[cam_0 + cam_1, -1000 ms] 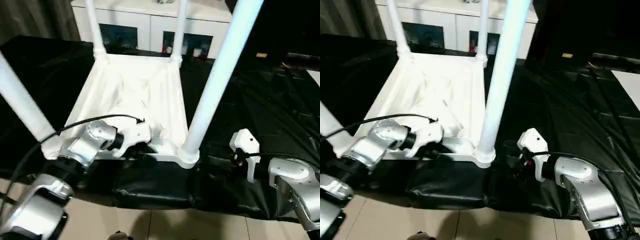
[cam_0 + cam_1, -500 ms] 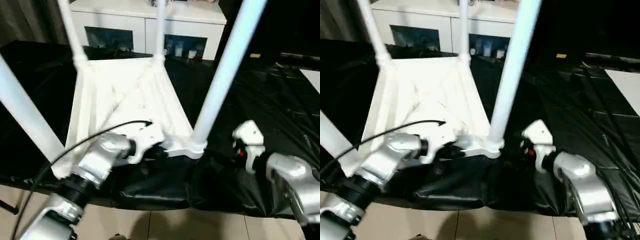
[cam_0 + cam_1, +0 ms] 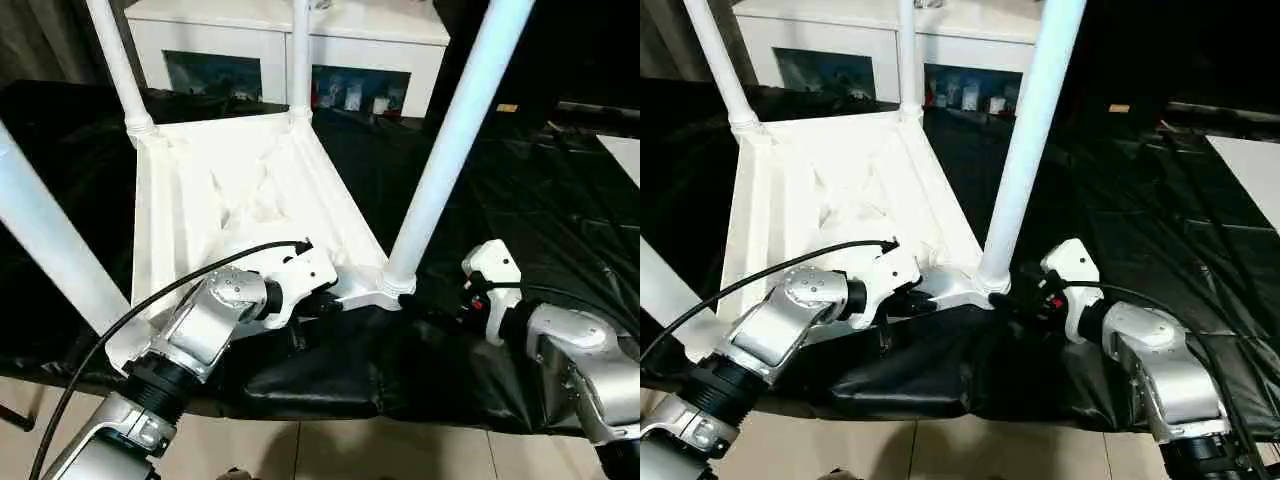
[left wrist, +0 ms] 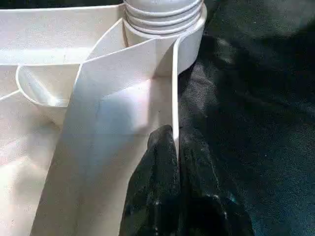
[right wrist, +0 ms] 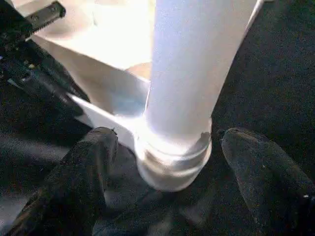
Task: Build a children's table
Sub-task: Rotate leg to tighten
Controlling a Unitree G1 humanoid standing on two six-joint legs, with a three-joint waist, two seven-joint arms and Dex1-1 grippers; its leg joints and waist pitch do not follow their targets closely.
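Left pincer (image 3: 325, 298) is pinched down on the thin side rim of the upturned tabletop (image 3: 230, 200), and in my left wrist view I see its two black fingers (image 4: 160, 162) closed with that white wall between them, just short of the near corner socket (image 3: 398, 290). Right pincer (image 3: 1025, 300) stands wide, one finger (image 5: 88, 167) on each side of the foot of the near right leg (image 3: 455, 130); I judge it is straddling the leg where it enters the socket without gripping, since both pads sit apart from the white plastic.

As for progress, I count all four legs standing up from the corners: the near right one between my right fingers, the near left leg (image 3: 45, 240) rising beyond my left forearm, and the far left leg (image 3: 115, 60) and far right leg (image 3: 299, 55) at the far end of the tabletop from both pincers. The tabletop lies ribbed side up on the black-draped table (image 3: 520, 200), with a white cabinet (image 3: 290, 40) beyond it. So the fitting looks done or close to it. What I reckon remains is checking that the near right leg is fully seated, then turning the whole thing over onto its feet.
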